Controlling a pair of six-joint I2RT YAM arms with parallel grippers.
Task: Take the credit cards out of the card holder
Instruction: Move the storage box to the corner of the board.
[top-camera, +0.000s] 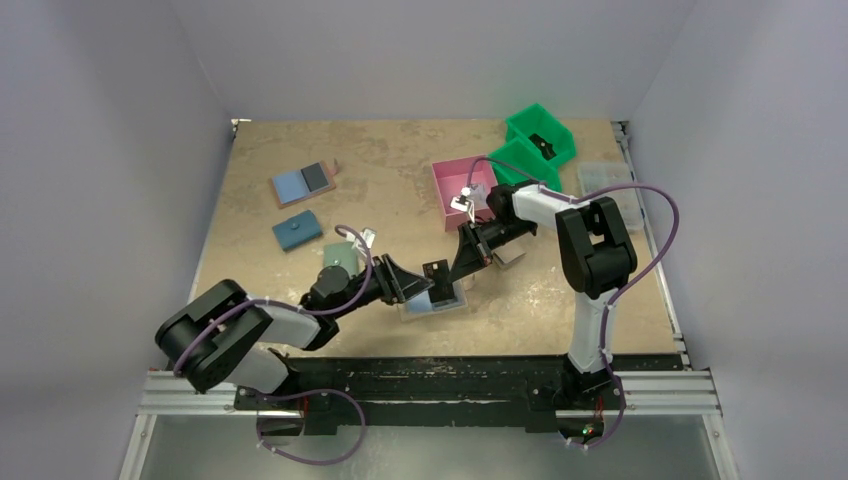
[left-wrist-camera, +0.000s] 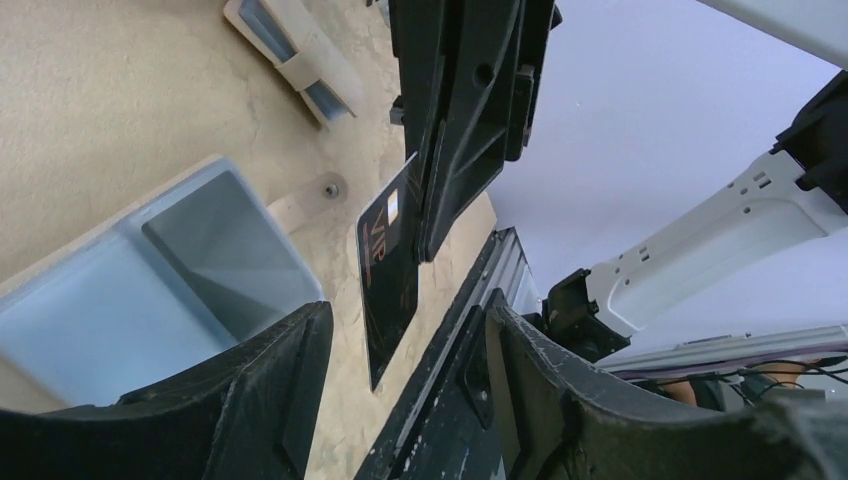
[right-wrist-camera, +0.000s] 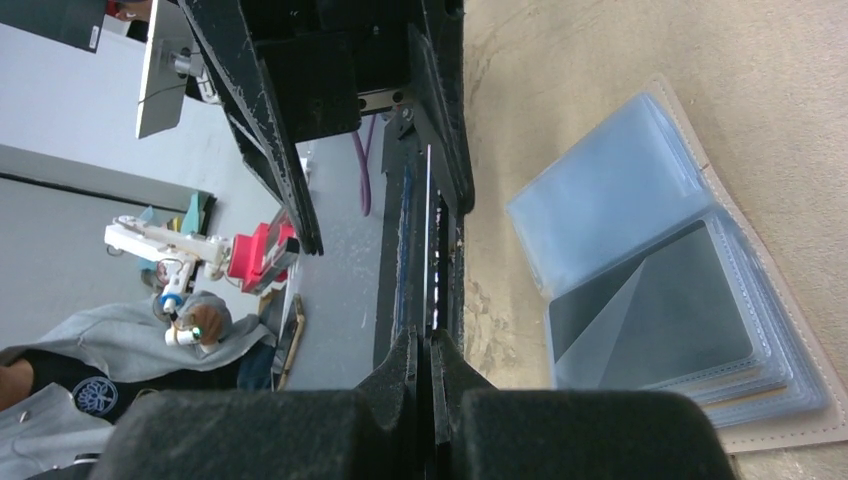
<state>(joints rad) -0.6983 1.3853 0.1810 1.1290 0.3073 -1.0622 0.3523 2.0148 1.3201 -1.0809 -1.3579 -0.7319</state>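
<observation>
One black card (left-wrist-camera: 388, 270), face visible from the left wrist and from above, is clenched in the right end effector (right-wrist-camera: 432, 345). The left end effector (left-wrist-camera: 405, 345) is released. The holder (right-wrist-camera: 650, 300) lies open on the counter (right-wrist-camera: 600, 60).

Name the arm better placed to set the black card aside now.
Right. The right gripper is shut on the black card, already out of the card holder; the left gripper is open and holds nothing.

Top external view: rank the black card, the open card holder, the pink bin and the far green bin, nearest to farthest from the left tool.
1. The black card: inside the open left tool, pinched by the right tool.
2. The card holder: lying open just beneath.
3. The pink bin: farther back, slightly right.
4. The far green bin: back right, farthest.
</observation>
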